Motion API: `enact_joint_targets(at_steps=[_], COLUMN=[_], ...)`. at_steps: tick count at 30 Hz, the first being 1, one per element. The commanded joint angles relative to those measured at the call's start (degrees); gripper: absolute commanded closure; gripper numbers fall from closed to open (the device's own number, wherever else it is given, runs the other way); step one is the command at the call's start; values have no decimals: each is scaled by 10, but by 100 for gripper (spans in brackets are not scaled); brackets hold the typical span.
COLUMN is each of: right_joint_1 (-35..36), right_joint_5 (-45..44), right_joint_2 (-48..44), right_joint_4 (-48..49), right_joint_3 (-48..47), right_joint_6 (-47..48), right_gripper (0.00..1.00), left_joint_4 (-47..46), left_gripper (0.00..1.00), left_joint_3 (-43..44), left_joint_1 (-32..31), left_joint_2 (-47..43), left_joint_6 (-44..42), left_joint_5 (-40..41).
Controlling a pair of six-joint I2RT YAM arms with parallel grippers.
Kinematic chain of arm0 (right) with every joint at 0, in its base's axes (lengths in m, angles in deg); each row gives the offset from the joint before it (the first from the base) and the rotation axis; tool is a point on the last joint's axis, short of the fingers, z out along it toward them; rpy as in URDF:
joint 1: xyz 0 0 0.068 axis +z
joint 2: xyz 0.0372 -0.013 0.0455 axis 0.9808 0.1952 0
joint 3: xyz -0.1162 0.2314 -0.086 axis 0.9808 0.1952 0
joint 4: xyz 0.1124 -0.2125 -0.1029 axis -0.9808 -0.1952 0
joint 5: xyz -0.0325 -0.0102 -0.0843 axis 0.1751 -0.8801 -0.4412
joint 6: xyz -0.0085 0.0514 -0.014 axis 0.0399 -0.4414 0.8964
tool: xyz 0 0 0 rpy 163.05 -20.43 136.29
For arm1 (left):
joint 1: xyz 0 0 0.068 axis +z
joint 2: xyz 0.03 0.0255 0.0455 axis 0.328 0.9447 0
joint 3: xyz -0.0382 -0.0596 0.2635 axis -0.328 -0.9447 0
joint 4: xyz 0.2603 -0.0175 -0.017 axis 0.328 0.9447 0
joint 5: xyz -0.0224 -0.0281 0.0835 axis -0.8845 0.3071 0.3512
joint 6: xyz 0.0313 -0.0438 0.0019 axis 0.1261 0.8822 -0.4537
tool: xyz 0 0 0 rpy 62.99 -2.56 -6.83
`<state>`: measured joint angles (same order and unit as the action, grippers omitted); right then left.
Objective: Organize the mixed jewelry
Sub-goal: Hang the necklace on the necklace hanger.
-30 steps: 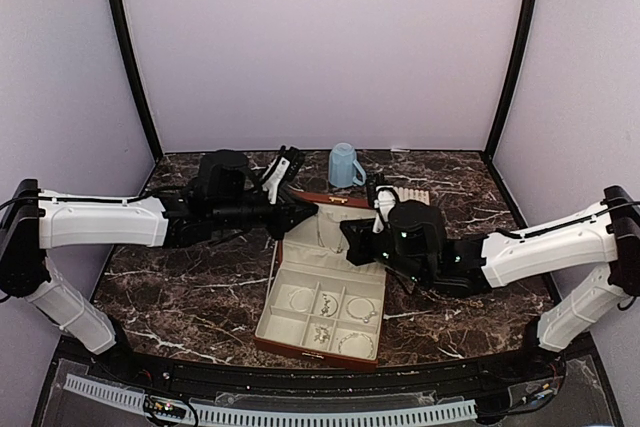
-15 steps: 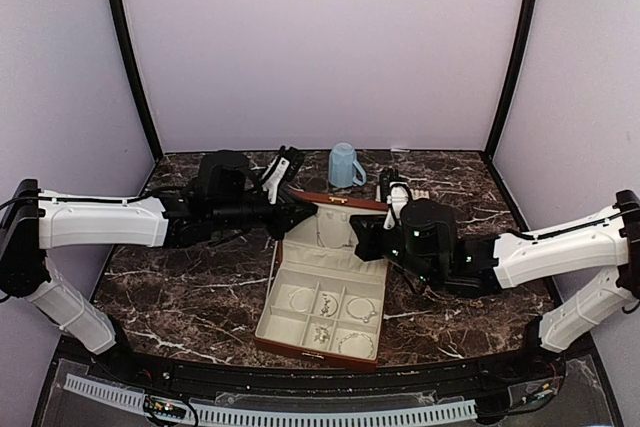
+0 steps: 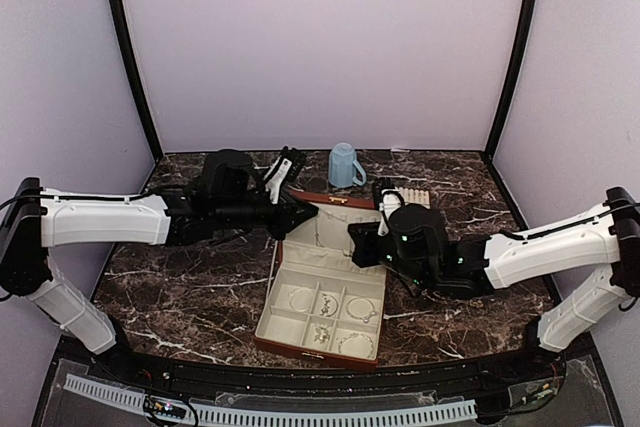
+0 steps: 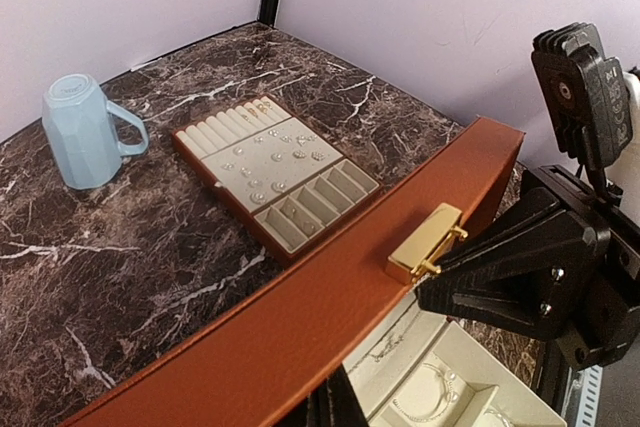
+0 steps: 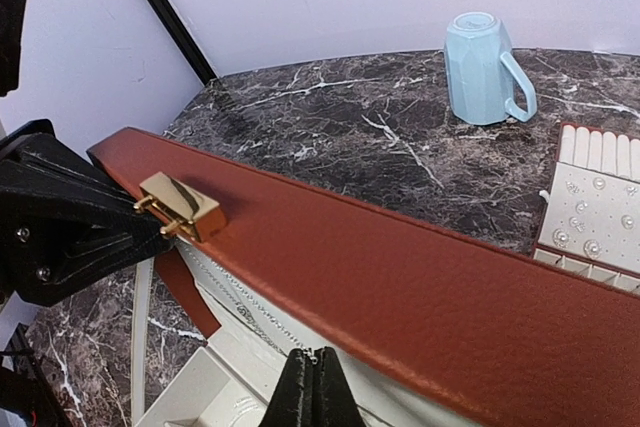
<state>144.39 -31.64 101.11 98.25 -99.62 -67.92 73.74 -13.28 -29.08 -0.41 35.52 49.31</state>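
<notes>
Reaching in from the worktop's left edge, the left arm (image 3: 100, 219) lies low over the dark marble worktop (image 3: 180, 297). The left fingers (image 4: 333, 415) are pressed together with no gap, their tips at the top edge of the raised lid (image 4: 300, 327). Whether they pinch that edge cannot be told.

The lid belongs to an open reddish-brown jewelry box (image 3: 310, 265) lined in cream, standing mid-worktop toward the near edge. A gold clasp (image 4: 428, 242) sits on the lid's outer face. Most of the mixed jewelry (image 3: 328, 304) lies in the box's small compartments by its near side: pale rings and little glinting pieces, one group per cell.

Behind the lid, at the middle of the back edge, a pale blue mug (image 3: 345, 165) stands upside down, handle to the right.

The right fingers (image 5: 302, 397) are likewise closed tight, tips meeting in front of the lid's cream inner face, below its upper edge, with a small glinting end of thin chain at the tips. Past them, toward the back right, a flat cream slotted tray (image 4: 300, 212) lies on the worktop, with more tiny studs dotted on its middle panel. The right arm (image 3: 550, 247) stretches off to the right edge.
</notes>
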Motion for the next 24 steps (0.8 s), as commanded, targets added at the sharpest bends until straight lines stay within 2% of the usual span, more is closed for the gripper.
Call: enact_joint_targets(at_steps=[1, 24], right_joint_1=[4, 3], right_joint_5=[0, -21], right_joint_2=[9, -26], right_joint_4=[5, 18], right_joint_3=[-20, -1], right_joint_6=[-7, -14], right_gripper=[100, 100], left_joint_4=[9, -28], left_gripper=[100, 100], left_joint_3=[21, 8], left_joint_1=[0, -1], left_joint_2=[3, -14], left_joint_6=[4, 28], left_joint_5=[-7, -9])
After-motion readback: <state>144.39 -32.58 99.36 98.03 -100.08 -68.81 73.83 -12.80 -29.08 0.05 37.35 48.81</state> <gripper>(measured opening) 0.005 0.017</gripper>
